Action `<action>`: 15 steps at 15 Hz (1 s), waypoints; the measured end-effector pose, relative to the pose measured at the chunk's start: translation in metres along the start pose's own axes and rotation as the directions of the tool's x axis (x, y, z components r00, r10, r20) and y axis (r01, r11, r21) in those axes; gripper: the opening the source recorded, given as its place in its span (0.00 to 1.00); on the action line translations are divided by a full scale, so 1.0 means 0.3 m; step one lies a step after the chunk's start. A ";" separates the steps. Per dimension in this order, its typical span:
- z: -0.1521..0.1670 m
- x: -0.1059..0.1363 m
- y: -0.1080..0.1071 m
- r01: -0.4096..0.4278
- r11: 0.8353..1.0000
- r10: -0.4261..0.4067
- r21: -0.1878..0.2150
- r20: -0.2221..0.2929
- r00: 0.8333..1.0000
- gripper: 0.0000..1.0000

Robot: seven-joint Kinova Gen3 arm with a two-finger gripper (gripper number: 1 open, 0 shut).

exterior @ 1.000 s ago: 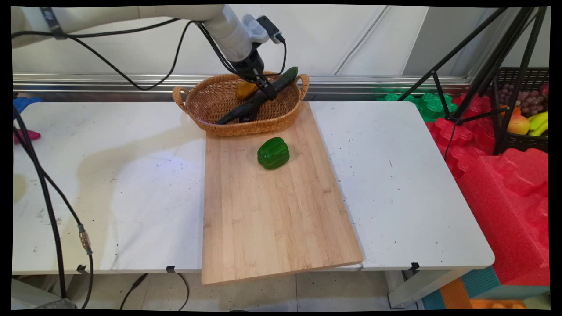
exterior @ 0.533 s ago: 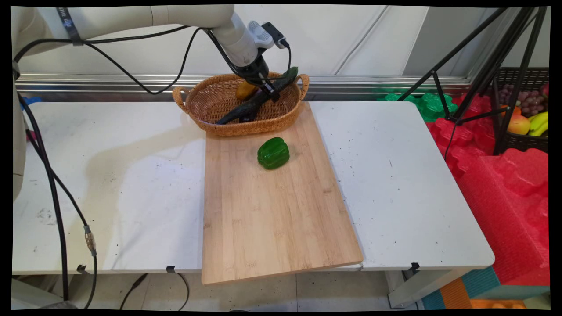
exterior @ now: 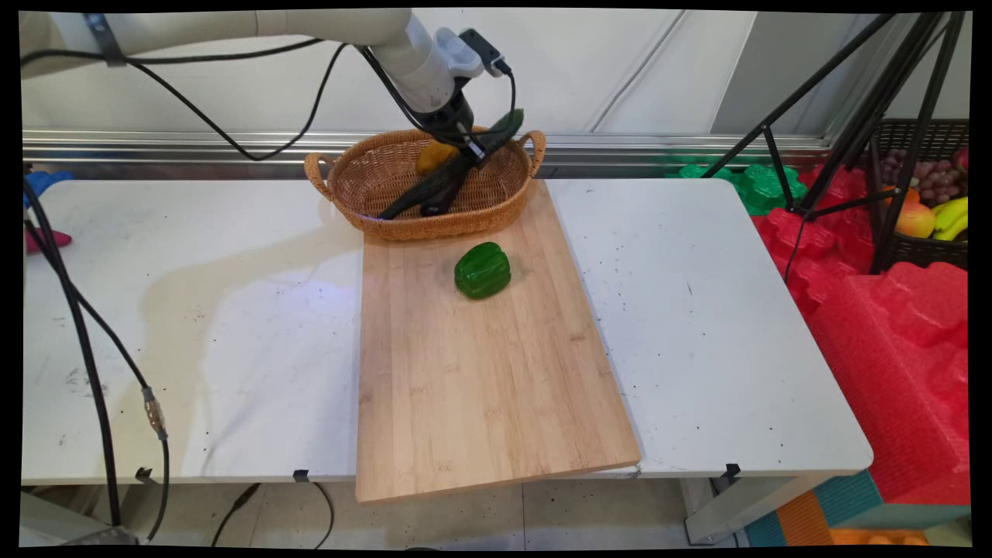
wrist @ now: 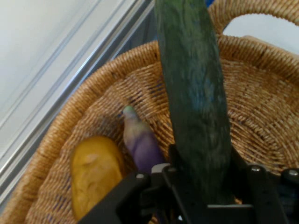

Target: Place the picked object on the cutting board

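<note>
We look into the basket (exterior: pixel 364 182) from its left handle across: inside sit a yellow fruit (wrist: pixel 96 175) and, just beside it, a purple piece (wrist: pixel 142 144). The cucumber (wrist: pixel 196 93) lies between our gripper (exterior: pixel 470 151) fingers, its long axis running from seven o'clock up to one o'clock in the main view, its top end past the far rim. The gripper is pinched on it mid-length. At six o'clock from the basket, the pepper (exterior: pixel 482 270) rests on the board (exterior: pixel 480 387).

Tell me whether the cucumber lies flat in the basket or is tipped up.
Tipped up: the cucumber slants, its far end above the basket rim, gripper jaws shut on it.
</note>
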State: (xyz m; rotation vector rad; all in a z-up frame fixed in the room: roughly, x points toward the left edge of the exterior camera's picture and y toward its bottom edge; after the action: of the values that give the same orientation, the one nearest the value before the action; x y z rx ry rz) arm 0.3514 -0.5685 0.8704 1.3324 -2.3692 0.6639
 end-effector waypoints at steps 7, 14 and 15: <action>-0.262 0.018 0.073 0.033 0.993 -0.023 0.115 -0.093 0.995 0.00; -0.534 -0.055 0.248 -0.014 0.993 0.029 0.116 -0.132 0.991 0.00; -0.567 -0.073 0.283 -0.028 0.994 0.041 0.104 -0.131 0.990 0.00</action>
State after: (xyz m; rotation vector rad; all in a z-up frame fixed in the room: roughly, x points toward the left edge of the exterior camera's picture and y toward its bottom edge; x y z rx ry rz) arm 0.3005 -0.4213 0.9814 1.2483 -2.2835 0.8664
